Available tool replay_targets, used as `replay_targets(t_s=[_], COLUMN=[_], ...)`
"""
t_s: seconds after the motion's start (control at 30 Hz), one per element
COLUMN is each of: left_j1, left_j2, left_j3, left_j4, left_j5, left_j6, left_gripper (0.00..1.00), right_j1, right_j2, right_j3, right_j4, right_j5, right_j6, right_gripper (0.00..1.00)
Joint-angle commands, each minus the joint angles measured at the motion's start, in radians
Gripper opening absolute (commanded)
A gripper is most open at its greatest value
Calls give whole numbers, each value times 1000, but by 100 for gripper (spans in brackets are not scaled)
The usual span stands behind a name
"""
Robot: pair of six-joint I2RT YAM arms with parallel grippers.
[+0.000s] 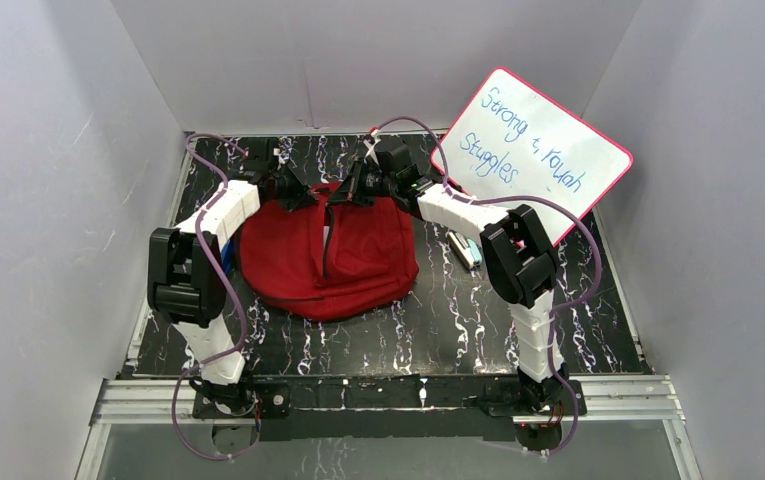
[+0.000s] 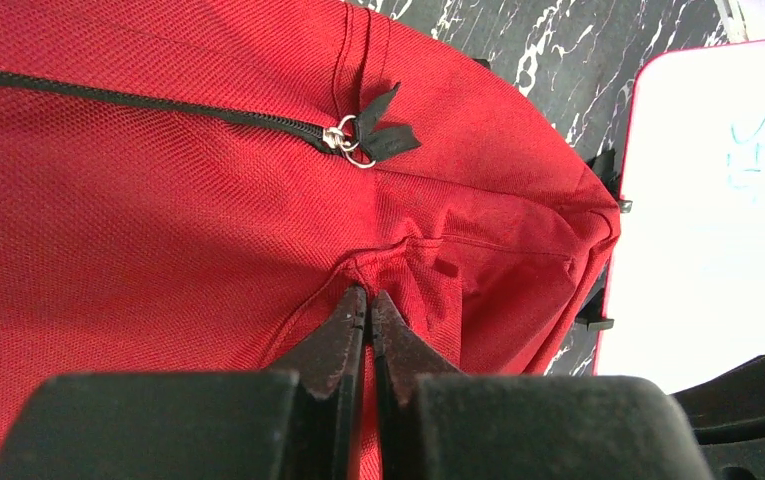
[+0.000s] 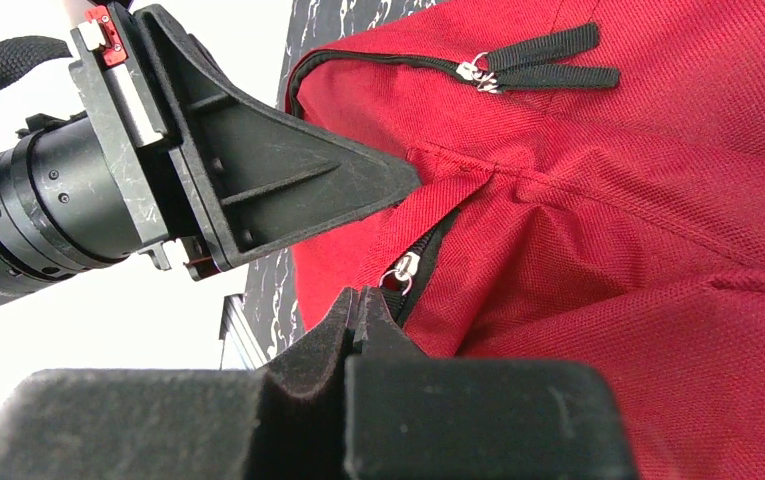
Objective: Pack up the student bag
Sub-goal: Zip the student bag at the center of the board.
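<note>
Left gripper (image 2: 369,298) pinched a fold of the bag (image 1: 328,260); you had both tools shut.
Your right gripper (image 3: 361,298) sat pressed together against a zipper slider (image 3: 404,270), its hold there unclear. Beyond, the bag lay mid-way across the table (image 1: 458,330), whiteboard (image 1: 543,150) behind.

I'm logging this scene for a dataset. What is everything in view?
student bag: one, red, mid-table
zipper pulls: two, black, on the bag's top zipper
whiteboard: one, white with pink rim, blue writing, far right, tilted
small object: one, silvery, right of the bag, unidentifiable
table: one, black with white veining
left gripper: one, black, shut on a bag fold
right gripper: one, black, shut on the bag at a zipper slider
</note>
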Motion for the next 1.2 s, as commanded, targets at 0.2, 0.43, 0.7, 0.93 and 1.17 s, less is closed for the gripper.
replay_targets(t_s=[0.2, 0.43, 0.7, 0.93, 1.17], left_j1=[2, 9, 12, 16, 30], left_j2=[-10, 10, 23, 28, 37], left_j3=[40, 59, 67, 68, 69], left_j4=[-2, -15, -21, -27, -32], left_j5=[-22, -32, -40, -55, -63], left_j6=[13, 14, 18, 23, 27], left_gripper=[0, 0, 0, 0, 0], right_j1=[4, 18, 42, 76, 111], right_j2=[-82, -131, -185, -214, -261], right_j3=[-19, -91, -144, -186, -263], right_j4=[48, 61, 72, 71, 72], right_j5=[-51, -65, -86, -105, -107], right_j6=[-27, -29, -35, -44, -52], right_gripper=[0, 0, 0, 0, 0])
